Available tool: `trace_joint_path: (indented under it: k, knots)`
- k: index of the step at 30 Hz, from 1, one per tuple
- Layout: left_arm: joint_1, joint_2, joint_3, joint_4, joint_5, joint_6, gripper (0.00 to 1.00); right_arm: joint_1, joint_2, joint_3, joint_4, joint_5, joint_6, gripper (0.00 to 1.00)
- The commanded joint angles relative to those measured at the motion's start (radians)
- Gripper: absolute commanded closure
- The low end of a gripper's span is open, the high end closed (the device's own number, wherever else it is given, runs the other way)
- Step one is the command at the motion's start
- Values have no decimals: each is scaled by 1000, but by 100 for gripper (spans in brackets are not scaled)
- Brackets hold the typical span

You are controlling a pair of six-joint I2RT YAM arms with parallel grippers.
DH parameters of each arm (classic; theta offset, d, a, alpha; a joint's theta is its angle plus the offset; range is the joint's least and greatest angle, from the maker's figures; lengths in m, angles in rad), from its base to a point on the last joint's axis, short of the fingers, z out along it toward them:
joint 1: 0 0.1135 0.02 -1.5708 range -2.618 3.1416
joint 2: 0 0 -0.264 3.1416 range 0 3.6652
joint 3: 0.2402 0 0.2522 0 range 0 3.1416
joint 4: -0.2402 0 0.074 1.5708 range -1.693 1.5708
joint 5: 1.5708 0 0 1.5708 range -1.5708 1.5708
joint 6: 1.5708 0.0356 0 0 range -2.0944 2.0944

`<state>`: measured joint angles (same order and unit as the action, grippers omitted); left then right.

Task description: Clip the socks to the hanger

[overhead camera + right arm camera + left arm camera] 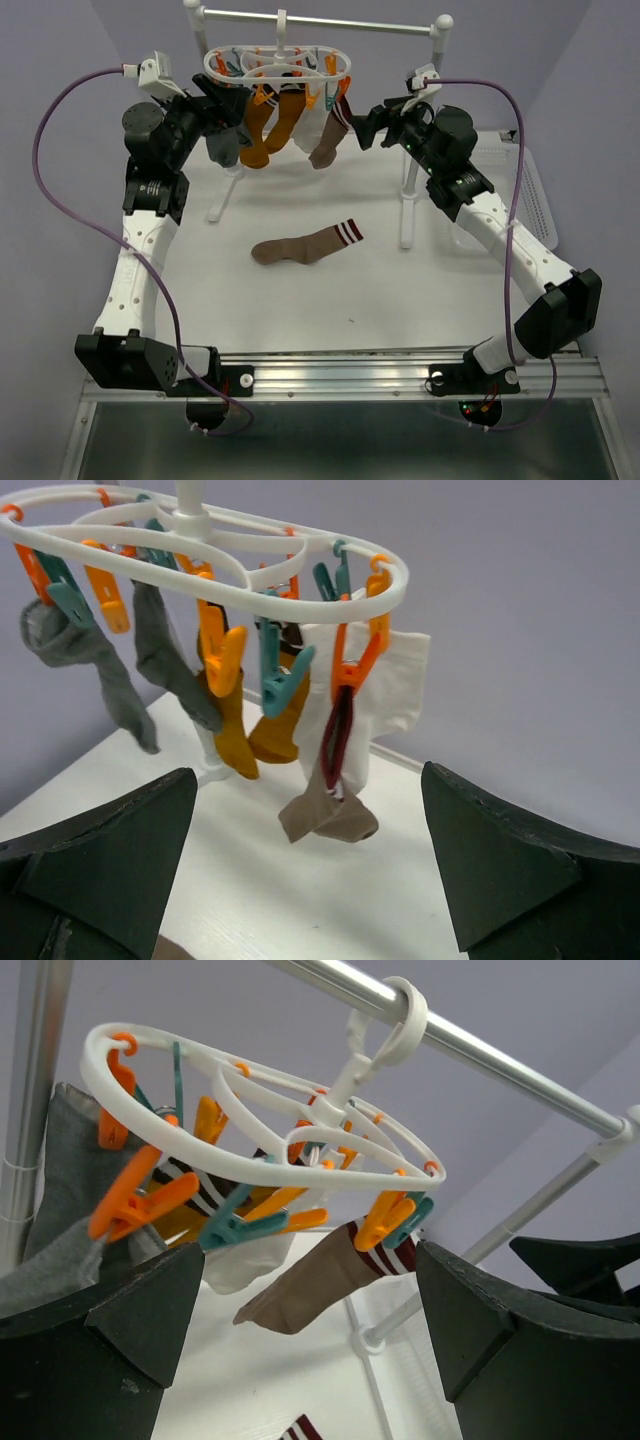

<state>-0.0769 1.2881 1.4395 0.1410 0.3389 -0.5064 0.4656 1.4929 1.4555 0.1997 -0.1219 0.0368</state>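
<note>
The white oval hanger (278,66) hangs by its hook from the rail, with orange and teal clips around its rings. Clipped to it are grey socks (222,148), mustard socks (258,135), a white sock (310,125) and a brown striped sock (328,140). A second brown striped sock (300,245) lies flat on the table below. My left gripper (228,100) is just left of the hanger, open and empty. My right gripper (365,122) is just right of it, also open and empty. The brown clipped sock (330,805) hangs between the right gripper's (308,778) spread jaws but beyond them, untouched.
The metal rail (330,22) rests on two white posts with feet on the table; the right post (408,190) stands close to my right arm. A white perforated basket (530,190) sits at the table's right edge.
</note>
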Motion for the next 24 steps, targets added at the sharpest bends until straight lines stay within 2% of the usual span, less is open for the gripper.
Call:
trace_joint_path:
  k: [1,5,7,10,13,18,24]
  knots:
    - [-1,34,85,-23,-55,42,1,5,9,9,39,-67,148,0]
    - [-1,89,134,-15,-93,11,1,14,44,11,162,-120,334,0]
    - [-1,111,169,-14,-100,8,1,36,72,31,193,-104,354,0]
    - [-3,151,203,-15,-94,5,1,47,110,66,193,-6,371,0]
    - [-1,177,220,14,-106,-20,1,47,171,120,201,195,371,0]
    - [-1,224,228,58,-45,-53,1,57,271,222,208,269,333,1]
    - [-1,250,199,111,-32,-75,5,57,283,252,213,317,319,3]
